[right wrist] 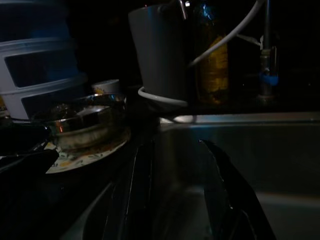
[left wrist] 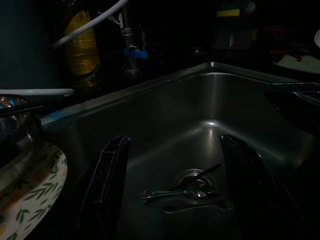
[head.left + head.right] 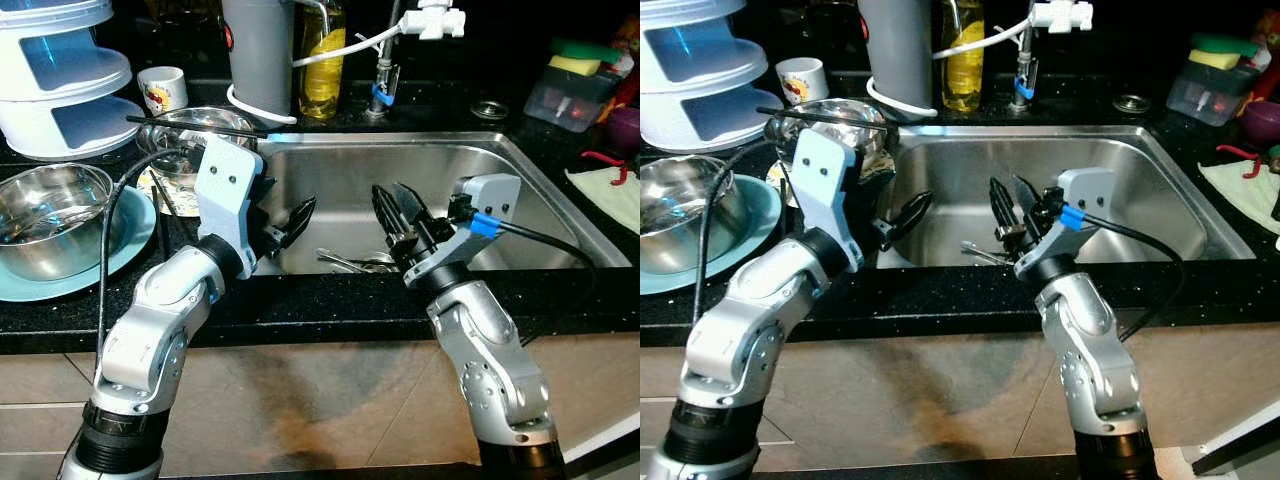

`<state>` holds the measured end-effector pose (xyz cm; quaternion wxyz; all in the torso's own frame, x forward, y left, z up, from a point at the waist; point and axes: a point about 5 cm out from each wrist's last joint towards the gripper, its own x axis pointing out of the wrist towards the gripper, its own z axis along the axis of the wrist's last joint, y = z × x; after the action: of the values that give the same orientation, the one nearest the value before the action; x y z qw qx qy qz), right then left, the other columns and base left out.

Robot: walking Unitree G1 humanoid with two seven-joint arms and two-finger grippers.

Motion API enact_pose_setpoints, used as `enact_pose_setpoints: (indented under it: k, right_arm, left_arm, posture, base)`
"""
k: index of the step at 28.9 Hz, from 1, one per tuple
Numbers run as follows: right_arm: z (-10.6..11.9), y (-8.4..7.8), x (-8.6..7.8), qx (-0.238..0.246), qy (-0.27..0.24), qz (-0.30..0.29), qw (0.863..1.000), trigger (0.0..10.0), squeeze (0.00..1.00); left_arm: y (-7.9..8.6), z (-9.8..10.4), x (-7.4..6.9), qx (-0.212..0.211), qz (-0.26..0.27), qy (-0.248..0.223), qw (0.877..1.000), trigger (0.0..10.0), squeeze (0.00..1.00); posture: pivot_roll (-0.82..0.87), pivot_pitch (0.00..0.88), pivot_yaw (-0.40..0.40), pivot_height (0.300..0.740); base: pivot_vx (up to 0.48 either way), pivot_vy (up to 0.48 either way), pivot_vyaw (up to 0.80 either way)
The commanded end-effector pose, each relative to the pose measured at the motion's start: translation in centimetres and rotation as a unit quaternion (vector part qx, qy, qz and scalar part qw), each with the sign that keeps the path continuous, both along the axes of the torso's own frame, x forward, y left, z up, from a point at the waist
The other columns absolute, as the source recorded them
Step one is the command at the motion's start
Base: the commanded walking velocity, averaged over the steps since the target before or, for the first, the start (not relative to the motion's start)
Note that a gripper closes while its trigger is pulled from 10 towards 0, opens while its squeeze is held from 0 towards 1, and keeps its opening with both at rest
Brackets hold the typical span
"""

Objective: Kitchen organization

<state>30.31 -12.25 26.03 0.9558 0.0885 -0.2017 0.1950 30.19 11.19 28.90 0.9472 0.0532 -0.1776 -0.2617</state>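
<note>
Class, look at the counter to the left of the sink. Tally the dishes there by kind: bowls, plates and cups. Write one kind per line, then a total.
Bowls: 2, two steel bowls
Plates: 2, a blue plate and a leaf-patterned plate
Cups: 1, a white cup
Total: 5

Both eye views look forward and down from the head onto a black counter, with the sink (image 3: 420, 190) at 12 o'clock and the two arms rising from 6 o'clock. They share nearly everything, slightly offset sideways. The left wrist view looks down into the basin, facing the drain (image 2: 192, 182) between its own fingers (image 2: 107, 185). The right wrist view looks across the rim toward the grey jug (image 1: 160, 55). Both show the yellow bottle (image 2: 82, 52).
</note>
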Motion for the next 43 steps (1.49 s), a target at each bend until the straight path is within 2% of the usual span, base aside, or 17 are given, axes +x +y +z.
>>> enact_pose_setpoints:
  k: [1,7,16,21,24,28,43]
  right_arm:
    - [0.0,-0.2,-0.3,0.004,0.006,0.003,1.0,10.0,0.0]
    - [0.1,-0.4,-0.4,0.007,0.015,-0.001,1.0,10.0,0.0]
    - [0.2,-0.5,-0.4,0.012,0.017,-0.008,1.0,10.0,0.0]
    - [1.3,-0.7,-0.2,0.032,0.003,-0.012,0.999,10.0,0.0]
    - [3.1,-0.9,0.0,0.052,-0.019,-0.01,0.998,10.0,0.0]
    - [3.9,-0.8,0.1,0.051,-0.029,-0.004,0.998,10.0,0.0]
    - [3.8,-0.7,0.2,0.051,-0.022,-0.001,0.998,10.0,0.0]
  left_arm:
    - [0.5,-0.1,-0.1,0.004,0.014,0.006,1.0,10.0,0.0]
    - [0.8,-0.5,0.1,0.002,0.034,0.017,0.999,10.0,0.0]
    - [0.7,-0.1,0.2,-0.001,0.036,0.01,0.999,10.0,0.0]
    - [0.8,1.7,0.0,-0.012,0.026,-0.022,0.999,10.0,0.0]
    - [1.5,3.5,0.0,-0.021,0.033,-0.046,0.998,10.0,0.0]
    - [2.0,3.9,0.0,-0.022,0.04,-0.051,0.998,10.0,0.0]
    - [1.7,4.5,-0.3,-0.026,0.029,-0.058,0.998,10.0,0.0]
  posture:
    - [-0.03,0.159,-0.032,0.74]
    - [-0.03,0.16,-0.033,0.74]
    - [-0.03,0.156,-0.032,0.74]
    - [-0.03,0.151,-0.03,0.74]
    - [-0.03,0.143,-0.03,0.74]
    - [-0.03,0.14,-0.03,0.74]
    - [-0.03,0.131,-0.031,0.74]
  base:
    - [0.0,0.0,0.0]
    - [0.0,0.0,0.0]
    - [0.0,0.0,0.0]
    - [0.0,0.0,0.0]
    - [0.0,0.0,0.0]
    - [0.0,0.0,0.0]
    - [0.0,0.368,0.0]
